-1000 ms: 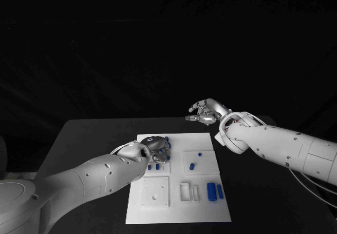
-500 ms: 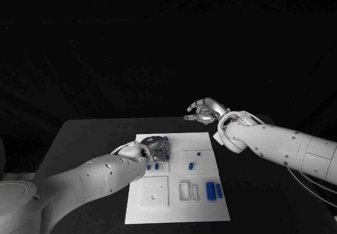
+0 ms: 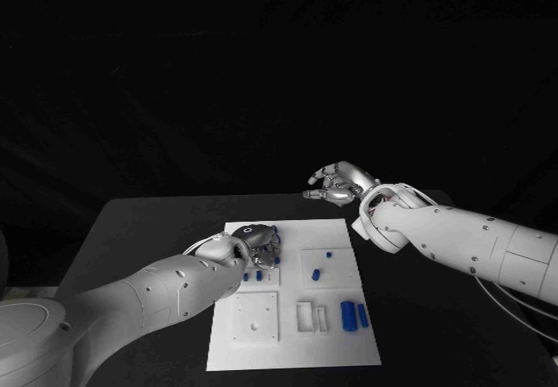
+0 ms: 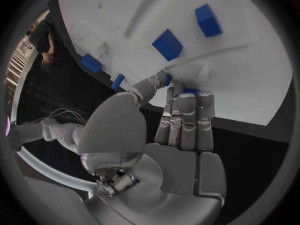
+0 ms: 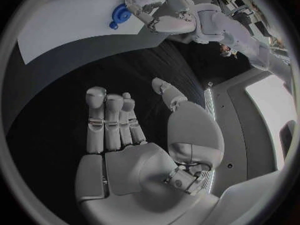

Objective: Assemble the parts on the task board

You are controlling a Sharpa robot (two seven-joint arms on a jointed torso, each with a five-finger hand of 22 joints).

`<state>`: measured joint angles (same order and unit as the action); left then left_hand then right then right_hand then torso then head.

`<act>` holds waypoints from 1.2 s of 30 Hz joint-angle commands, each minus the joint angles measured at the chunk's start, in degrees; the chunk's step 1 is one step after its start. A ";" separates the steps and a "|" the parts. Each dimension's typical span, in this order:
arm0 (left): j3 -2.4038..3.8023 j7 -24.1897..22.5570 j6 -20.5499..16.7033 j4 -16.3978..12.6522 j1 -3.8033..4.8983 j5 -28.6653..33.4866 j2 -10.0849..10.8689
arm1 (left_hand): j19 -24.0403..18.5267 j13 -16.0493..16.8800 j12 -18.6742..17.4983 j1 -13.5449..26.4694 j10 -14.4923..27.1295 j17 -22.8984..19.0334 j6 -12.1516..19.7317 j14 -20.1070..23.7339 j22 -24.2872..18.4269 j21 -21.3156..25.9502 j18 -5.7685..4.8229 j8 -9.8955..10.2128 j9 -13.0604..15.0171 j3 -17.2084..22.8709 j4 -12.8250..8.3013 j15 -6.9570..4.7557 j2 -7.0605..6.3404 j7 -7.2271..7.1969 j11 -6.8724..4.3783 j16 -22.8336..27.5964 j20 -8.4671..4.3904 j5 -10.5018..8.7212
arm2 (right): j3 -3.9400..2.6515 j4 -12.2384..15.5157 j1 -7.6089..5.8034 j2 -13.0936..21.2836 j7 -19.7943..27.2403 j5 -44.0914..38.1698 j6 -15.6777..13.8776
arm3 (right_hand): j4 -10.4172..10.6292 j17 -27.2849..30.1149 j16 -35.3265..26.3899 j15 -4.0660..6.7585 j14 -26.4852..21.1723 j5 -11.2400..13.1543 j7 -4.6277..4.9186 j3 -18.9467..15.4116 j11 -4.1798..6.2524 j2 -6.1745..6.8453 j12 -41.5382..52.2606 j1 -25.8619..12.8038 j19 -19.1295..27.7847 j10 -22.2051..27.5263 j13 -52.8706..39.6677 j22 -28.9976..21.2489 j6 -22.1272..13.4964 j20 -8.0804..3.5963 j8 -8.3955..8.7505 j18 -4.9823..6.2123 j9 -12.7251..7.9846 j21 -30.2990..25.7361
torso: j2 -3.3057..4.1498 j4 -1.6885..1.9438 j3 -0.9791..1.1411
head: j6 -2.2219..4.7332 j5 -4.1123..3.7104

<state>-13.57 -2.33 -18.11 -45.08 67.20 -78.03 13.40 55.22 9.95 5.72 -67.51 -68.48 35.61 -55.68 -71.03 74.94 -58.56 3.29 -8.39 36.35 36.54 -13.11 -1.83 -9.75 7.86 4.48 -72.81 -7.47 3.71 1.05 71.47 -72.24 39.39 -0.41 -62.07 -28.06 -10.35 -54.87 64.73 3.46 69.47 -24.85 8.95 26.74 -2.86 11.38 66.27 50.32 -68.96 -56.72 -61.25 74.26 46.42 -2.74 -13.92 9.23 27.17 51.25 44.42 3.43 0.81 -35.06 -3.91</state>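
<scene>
Task board sits mid black table. Near right on it: two upright blue parts just beside a white slotted holder. Mid-board: one blue part, a smaller one farther back. Left hand is over the board's far-left corner, fingers curled down onto a blue part; can't tell if it is gripped. Right hand hangs beyond the far edge, fingers apart, holding nothing.

Probably a robotics lab: black table against black backdrop, white task board laid centrally.
</scene>
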 commanded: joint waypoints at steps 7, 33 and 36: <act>0.02 -0.48 1.83 0.71 -0.34 0.41 -0.63 | 0.43 -0.13 -0.45 0.36 -0.79 0.28 -0.31 -0.83 0.99 -0.61 4.97 -0.57 -0.28 -0.51 0.30 -0.17 0.51 0.04 0.07 -0.94 -0.09 -0.19 | -0.02 0.18 -0.15 -0.13 0.23 -0.61 0.57 | 0.26 0.04 -0.15 0.05 0.24 -0.06 0.40 0.10 0.03 -0.47 0.35 -0.07 -0.06 0.54 0.09 0.08 0.15 -0.54 -0.07 5.77 -0.07 -0.35 | 0.01 -0.03 0.01 | -0.16 -0.31; 0.02 -0.46 3.39 1.87 -1.16 0.41 -1.66 | 0.81 -0.01 -0.02 -0.08 -3.12 0.55 -2.29 -1.60 0.93 -1.21 5.13 -1.98 -0.59 -0.35 -0.35 -0.89 2.05 -0.79 -0.66 -2.47 -0.52 -0.04 | -0.02 0.54 -0.38 -0.11 0.12 -0.78 0.71 | 0.22 0.04 -0.14 0.06 0.26 0.05 0.38 0.10 0.05 -0.45 0.42 -0.01 -0.08 0.53 0.17 0.13 0.23 -0.55 -0.12 5.77 -0.07 -0.38 | -0.07 0.09 -0.08 | -0.55 -0.88; 0.02 -0.48 3.74 2.14 -1.34 0.18 -1.77 | 0.91 0.04 0.11 -0.44 -3.67 0.54 -2.78 -1.82 0.92 -1.33 5.12 -2.27 -0.63 -0.15 -0.66 -1.07 2.43 -0.99 -0.87 -2.67 -0.66 0.08 | -0.02 0.49 -0.40 -0.15 0.11 -0.79 0.72 | 0.22 0.04 -0.14 0.07 0.26 0.06 0.38 0.10 0.06 -0.46 0.42 0.00 -0.09 0.53 0.18 0.13 0.24 -0.55 -0.12 5.77 -0.07 -0.38 | -0.04 0.09 -0.07 | -0.61 -0.92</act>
<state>-13.23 -2.65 -17.71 -42.92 66.67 -77.71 11.81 56.15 9.91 5.49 -68.06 -71.83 36.07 -58.17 -72.60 74.91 -59.67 3.29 -10.39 35.79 36.44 -13.48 -2.76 -7.71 6.83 3.50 -75.22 -7.78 3.71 1.05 71.88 -72.61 39.28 -0.47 -62.21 -28.01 -10.35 -54.87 64.73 3.38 69.40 -24.85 8.89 26.74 -2.86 11.38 66.50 50.32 -68.98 -56.72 -61.14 74.34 46.63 -2.98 -13.92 9.24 27.18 51.25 44.37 3.52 0.71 -35.61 -4.80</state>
